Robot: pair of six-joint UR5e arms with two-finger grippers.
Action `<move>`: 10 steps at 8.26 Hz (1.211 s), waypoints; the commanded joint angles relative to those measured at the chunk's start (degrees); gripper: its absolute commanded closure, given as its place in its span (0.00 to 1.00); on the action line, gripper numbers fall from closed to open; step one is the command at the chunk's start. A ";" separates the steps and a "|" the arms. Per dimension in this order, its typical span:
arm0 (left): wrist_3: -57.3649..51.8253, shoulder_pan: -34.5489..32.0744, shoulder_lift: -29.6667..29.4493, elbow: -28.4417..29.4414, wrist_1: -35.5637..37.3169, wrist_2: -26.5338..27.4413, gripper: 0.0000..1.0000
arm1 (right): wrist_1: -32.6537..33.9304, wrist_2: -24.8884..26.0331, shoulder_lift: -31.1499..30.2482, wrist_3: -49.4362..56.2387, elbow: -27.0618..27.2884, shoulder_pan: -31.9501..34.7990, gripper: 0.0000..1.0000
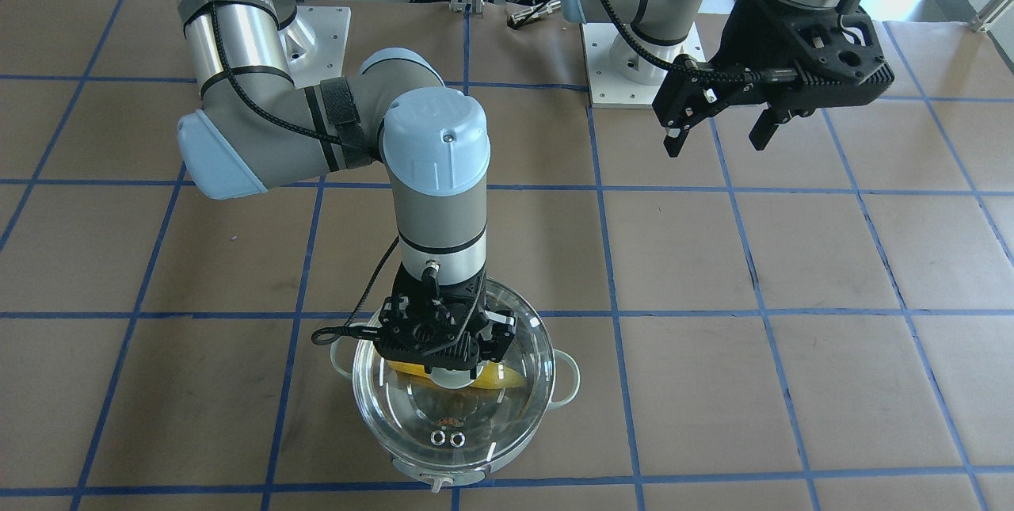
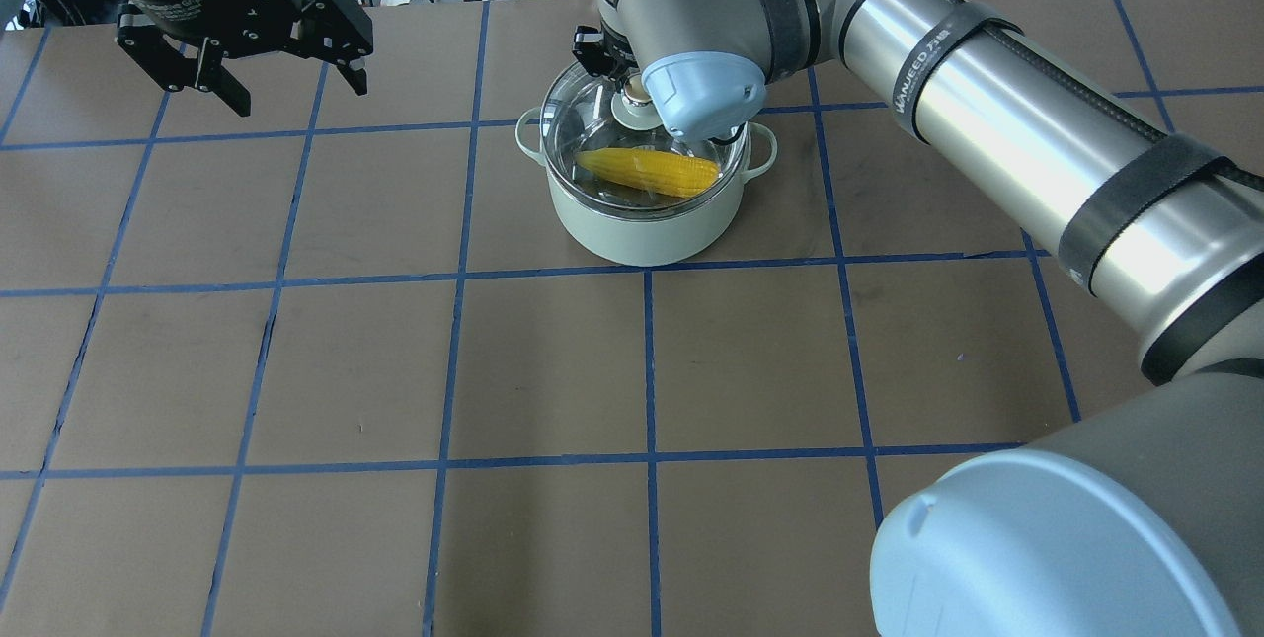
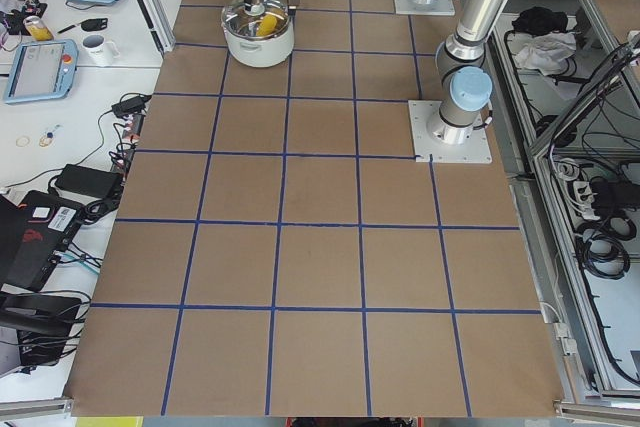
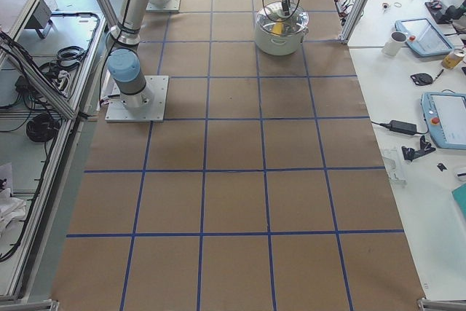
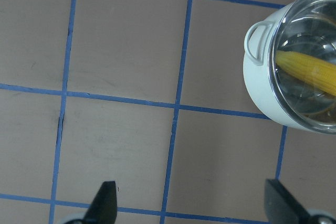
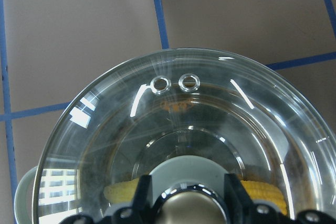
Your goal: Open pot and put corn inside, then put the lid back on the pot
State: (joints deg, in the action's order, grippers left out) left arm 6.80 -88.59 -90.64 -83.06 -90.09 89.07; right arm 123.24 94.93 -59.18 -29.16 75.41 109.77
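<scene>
The pale mint-green pot [image 2: 632, 227] stands on the table's far middle, with the yellow corn [image 2: 647, 171] lying inside it. The clear glass lid [image 1: 475, 416] covers the pot's mouth; I cannot tell whether it rests on the rim or hangs just above it. My right gripper [image 1: 447, 364] is shut on the lid's cream knob [image 2: 632, 104]. In the right wrist view its fingers [image 6: 142, 195] flank the knob, and the lid's two vent rings [image 6: 176, 82] show. My left gripper [image 2: 296, 94] is open and empty, raised well to the left of the pot, which also shows in the left wrist view [image 5: 262, 93].
The table is brown paper with a blue tape grid [image 2: 647, 360]. The arms' white base plates [image 1: 634, 59] sit at the robot's edge. The right arm's long links [image 2: 987, 114] stretch over the table's right side. Side benches hold tablets and a mug [image 4: 397, 41].
</scene>
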 commanded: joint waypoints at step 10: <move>-0.03 0.00 0.11 0.00 0.00 -0.03 0.00 | -2.12 -0.10 -0.59 -0.63 0.09 0.00 0.73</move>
State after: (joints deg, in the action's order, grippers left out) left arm 6.85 -88.59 -90.57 -83.06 -90.09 89.05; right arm 122.07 94.84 -59.55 -29.70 75.50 109.78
